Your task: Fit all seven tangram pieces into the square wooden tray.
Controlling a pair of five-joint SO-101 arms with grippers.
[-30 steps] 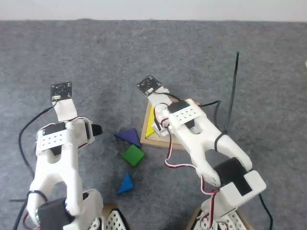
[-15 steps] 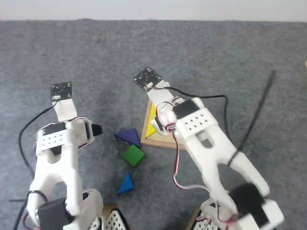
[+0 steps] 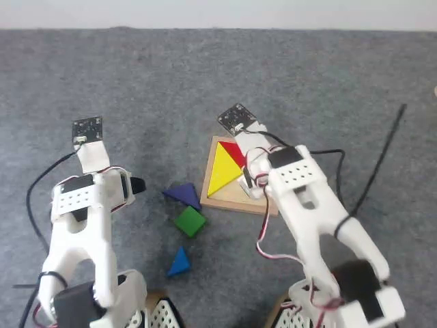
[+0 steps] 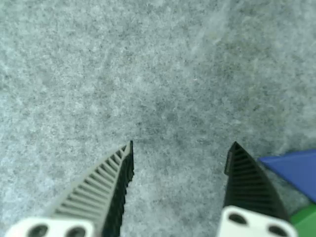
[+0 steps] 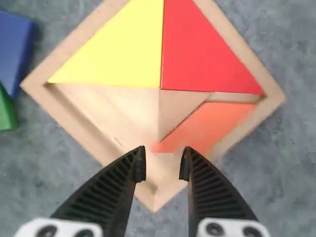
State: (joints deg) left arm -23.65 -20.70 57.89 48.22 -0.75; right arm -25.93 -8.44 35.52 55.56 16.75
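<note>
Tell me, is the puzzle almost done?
About halfway. Done: the big yellow triangle, big red triangle and orange piece lie in the square wooden tray. In hand: nothing. The right gripper hangs open over the tray, the left gripper open over the grey carpet. Left: at least the dark blue piece, green square and small blue triangle, lying beside the tray.

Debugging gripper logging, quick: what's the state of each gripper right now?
Left gripper: open, empty, over the carpet.
Right gripper: narrowly open, holding nothing, above the tray near the orange piece.
</note>
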